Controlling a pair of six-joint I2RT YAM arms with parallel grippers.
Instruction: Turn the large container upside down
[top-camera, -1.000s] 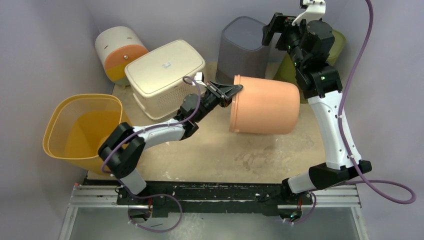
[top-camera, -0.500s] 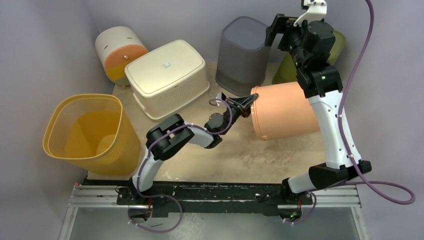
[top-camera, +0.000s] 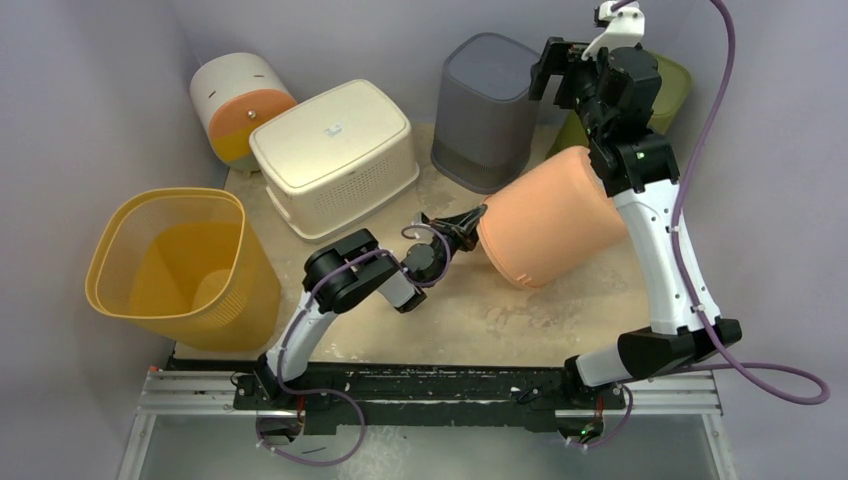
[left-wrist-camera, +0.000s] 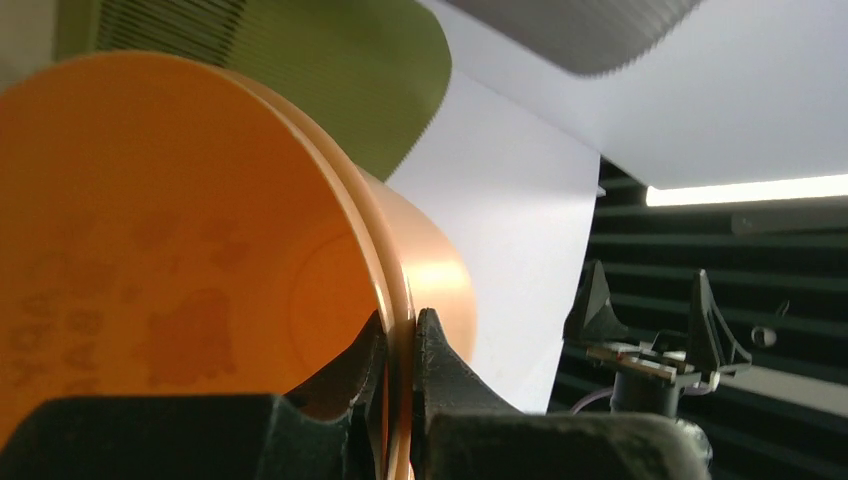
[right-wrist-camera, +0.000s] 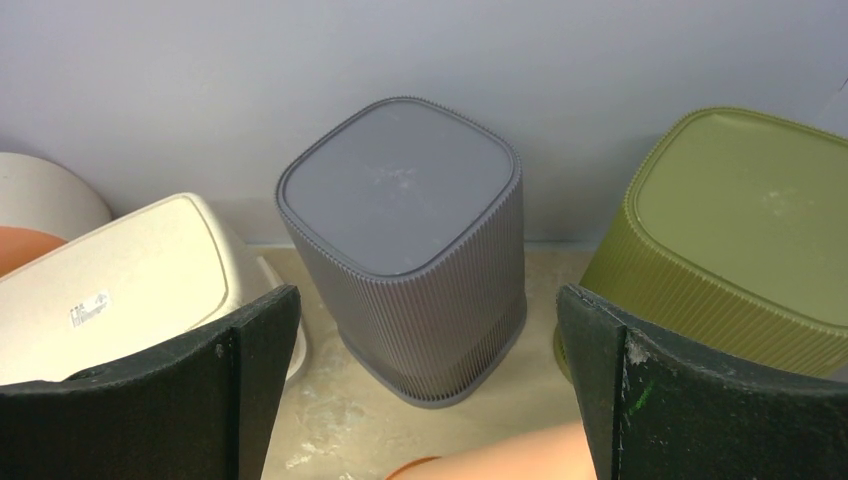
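The large container is a peach-orange round bin (top-camera: 545, 220), tilted with its open mouth facing down-left and its base raised toward the back right. My left gripper (top-camera: 470, 218) is shut on its rim; in the left wrist view the fingers (left-wrist-camera: 440, 360) pinch the rim (left-wrist-camera: 395, 300), one inside and one outside. My right gripper (top-camera: 555, 60) is open and empty, held high at the back above the grey bin. In the right wrist view its fingers (right-wrist-camera: 640, 370) stand wide apart, and a sliver of the orange bin (right-wrist-camera: 500, 462) shows at the bottom edge.
A grey ribbed bin (top-camera: 485, 95) and an olive-green bin (top-camera: 672, 85) stand upside down at the back. A cream bin (top-camera: 335, 150) lies inverted at the back left, beside a white-and-orange bin (top-camera: 240, 100). A yellow mesh basket (top-camera: 170, 265) stands upright at the left.
My left gripper has swung the orange bin right, then tipped it so its mouth turns downward and its base rises. The left arm has folded in. The right arm has barely moved.
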